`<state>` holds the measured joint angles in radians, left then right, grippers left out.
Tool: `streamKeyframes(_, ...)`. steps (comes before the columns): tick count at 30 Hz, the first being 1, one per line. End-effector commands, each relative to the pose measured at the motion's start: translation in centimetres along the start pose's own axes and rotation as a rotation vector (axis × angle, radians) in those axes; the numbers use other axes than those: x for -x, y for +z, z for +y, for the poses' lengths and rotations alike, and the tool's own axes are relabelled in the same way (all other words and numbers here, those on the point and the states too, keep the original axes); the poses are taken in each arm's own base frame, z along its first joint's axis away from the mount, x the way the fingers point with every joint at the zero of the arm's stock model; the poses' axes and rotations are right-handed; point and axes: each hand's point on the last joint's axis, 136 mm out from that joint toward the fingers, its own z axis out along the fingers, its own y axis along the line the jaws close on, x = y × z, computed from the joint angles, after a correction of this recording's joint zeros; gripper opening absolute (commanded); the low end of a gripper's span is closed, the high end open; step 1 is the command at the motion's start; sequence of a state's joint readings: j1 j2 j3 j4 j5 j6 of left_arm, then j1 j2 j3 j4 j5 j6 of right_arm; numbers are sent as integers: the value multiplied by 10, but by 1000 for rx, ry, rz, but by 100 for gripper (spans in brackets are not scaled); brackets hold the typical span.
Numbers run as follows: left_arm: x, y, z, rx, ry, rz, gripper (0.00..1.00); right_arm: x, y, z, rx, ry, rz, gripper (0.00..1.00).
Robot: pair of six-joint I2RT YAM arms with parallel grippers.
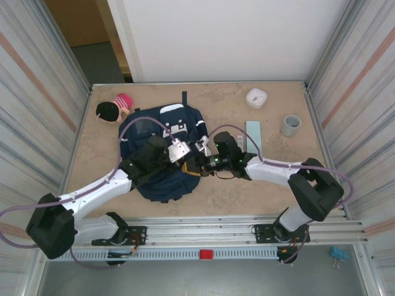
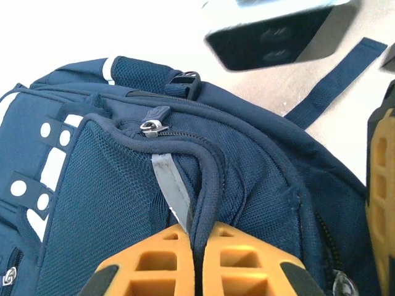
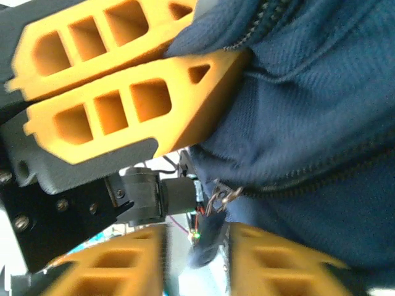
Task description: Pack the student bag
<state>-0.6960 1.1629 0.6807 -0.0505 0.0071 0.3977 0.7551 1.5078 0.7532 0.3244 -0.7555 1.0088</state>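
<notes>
Left end effector (image 2: 196,237) clamps piped seam (image 2: 208,179) of student bag (image 2: 111,203).

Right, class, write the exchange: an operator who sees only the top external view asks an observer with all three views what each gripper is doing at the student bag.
Operator: Is the left gripper holding anything?
Observer: Yes. The left gripper is shut on a fold of the student bag, beside a grey strip.
Operator: And the right gripper?
Observer: The right gripper is open, with a metal zipper pull just ahead of it.
</notes>
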Motion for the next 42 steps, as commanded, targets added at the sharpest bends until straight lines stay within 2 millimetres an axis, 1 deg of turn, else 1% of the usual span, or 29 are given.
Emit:
streamKeyframes(1,37,-17,8,23,-29,-178,0,17,-36,7,-35,-26,-120,54)
streamKeyframes(3,38,-20,-1,-19,-14,-209,0,23,-55,0,-100,-33,-171,60)
streamKeyframes(4,40,-21,-6,-43,-8,-229,0,26,-62,0,-114,-36,-192,62)
streamKeyframes(6,44,-25,-16,-93,9,-277,0,31,-70,3,-110,-33,-216,65)
streamKeyframes(7,46,-27,-21,-119,20,-300,0,32,-70,4,-106,-24,-219,66)
streamKeyframes(9,48,-29,-28,-149,34,-329,0,36,-67,5,-93,7,-218,67)
streamKeyframes(14,48,-30,-33,-171,53,-356,0,48,-54,10,-44,82,-223,68)
streamKeyframes(19,48,-34,-35,-177,61,-365,0,48,-33,5,-62,128,-208,68)
streamKeyframes(22,52,-37,-39,-198,58,-388,0,51,-23,2,-46,139,-218,68)
streamKeyframes(23,52,-37,-41,-210,56,-388,0,53,-20,3,-24,173,-222,64)
streamKeyframes(24,50,-37,-43,-217,50,-385,0,56,-19,5,-6,178,-227,56)
streamKeyframes(26,50,-37,-39,-193,20,-376,1,60,-16,7,17,186,-241,29)
streamKeyframes(27,50,-37,-34,-165,-21,-367,7,62,-17,8,22,186,-252,21)
streamKeyframes(28,51,-39,-30,-149,-67,-358,12,63,-17,9,26,182,-257,17)
streamKeyframes(29,51,-42,-27,-148,-121,-346,21,63,-18,9,25,178,-262,13)
streamKeyframes(31,50,-50,-25,-145,-214,-311,36,63,-20,10,22,167,-274,8)
streamKeyframes(32,48,-53,-22,-123,-271,-287,40,63,-21,11,22,155,-279,7)
streamKeyframes(34,42,-59,-20,-78,-395,-251,44,63,-20,12,13,138,-283,5)
streamKeyframes(36,36,-64,-26,-62,-520,-232,47,64,-19,12,9,128,-286,4)
streamKeyframes(38,24,-66,-37,-46,-660,-181,48,64,-17,13,9,124,-284,4)
streamKeyframes(42,3,-73,-58,-1,-798,-57,49,62,-17,14,5,113,-284,4)
